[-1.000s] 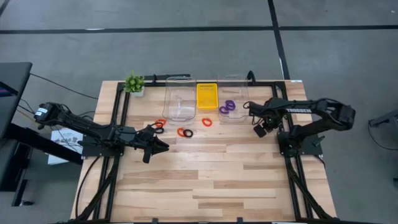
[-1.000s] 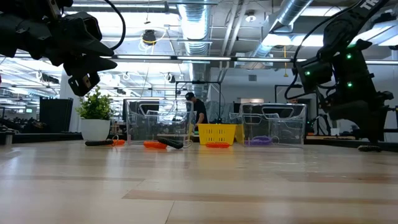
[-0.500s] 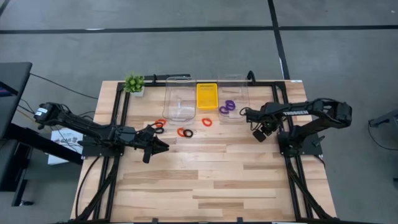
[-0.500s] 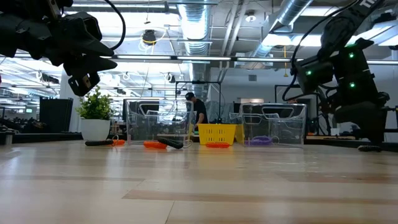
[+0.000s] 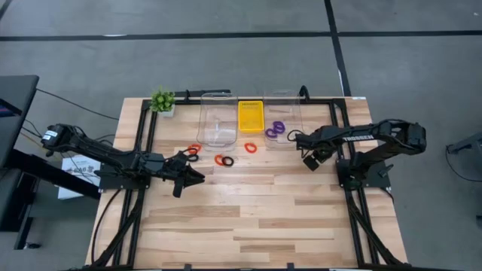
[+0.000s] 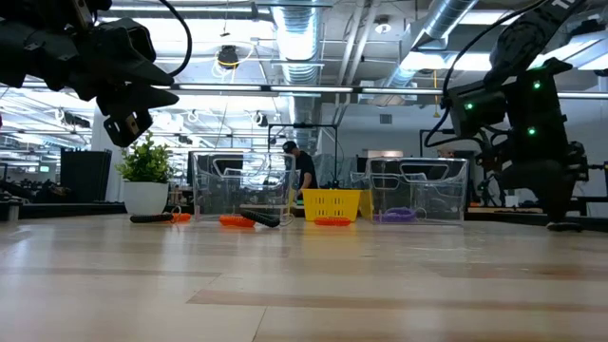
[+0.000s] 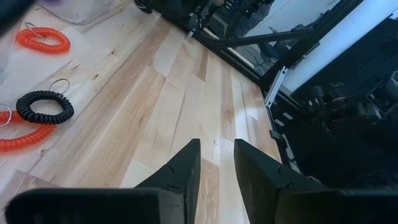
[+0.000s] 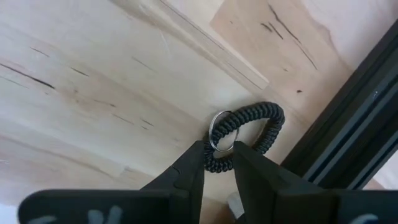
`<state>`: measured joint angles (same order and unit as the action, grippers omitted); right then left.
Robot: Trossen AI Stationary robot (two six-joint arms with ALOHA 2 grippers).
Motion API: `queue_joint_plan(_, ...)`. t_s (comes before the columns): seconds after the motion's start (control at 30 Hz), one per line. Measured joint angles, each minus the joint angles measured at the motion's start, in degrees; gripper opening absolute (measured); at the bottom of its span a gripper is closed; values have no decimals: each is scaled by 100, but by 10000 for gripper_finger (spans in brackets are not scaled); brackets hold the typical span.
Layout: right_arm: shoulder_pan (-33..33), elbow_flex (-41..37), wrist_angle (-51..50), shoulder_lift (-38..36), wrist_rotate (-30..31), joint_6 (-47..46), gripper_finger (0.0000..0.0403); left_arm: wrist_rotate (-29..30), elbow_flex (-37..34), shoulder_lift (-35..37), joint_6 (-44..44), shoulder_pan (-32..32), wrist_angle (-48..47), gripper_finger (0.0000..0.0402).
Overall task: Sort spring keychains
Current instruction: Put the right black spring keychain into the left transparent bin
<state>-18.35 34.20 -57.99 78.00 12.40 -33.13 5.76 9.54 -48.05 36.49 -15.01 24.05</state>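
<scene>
The right gripper point(image 8: 217, 154) reaches from three o'clock toward the desk's centre, its jaws parted over the small black coiled-cord keychain point(image 8: 261, 130) by its metal ring. The left gripper point(image 5: 197, 178) is held up at nine o'clock, its jaws slightly parted with nothing between them. Since a second ago the right arm has stretched further inward; the left hasn't budged. On the light wooden desk point(image 5: 263, 218), red-orange and black keychains point(image 5: 224, 160) lie near centre and purple ones point(image 5: 276, 128) in a clear container point(image 5: 282, 98) at twelve o'clock. A person point(image 6: 302, 171) stands in the room beyond.
</scene>
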Motion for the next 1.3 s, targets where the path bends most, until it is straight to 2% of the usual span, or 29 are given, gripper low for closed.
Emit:
queue_joint_plan(0.23, -20, -62, 81, 17, 2, -2, 77, -24, 0, 0, 22, 0, 1, 95)
queue_joint_plan(0.47, 45, -254, 214, 433, -70, -227, 77, -24, 0, 0, 22, 0, 1, 95)
queue_joint_plan(0.63, 260, -245, 251, 616, -50, -159, 77, -25, 0, 0, 24, -1, 1, 95)
queue_joint_plan(0.9, 639, -282, 304, 446, -139, -153, 77, -24, 0, 0, 24, 1, 1, 95)
queue_joint_plan(1.3, 995, -284, 464, 32, -1049, -20, 77, -24, 0, 0, 24, 0, 1, 95)
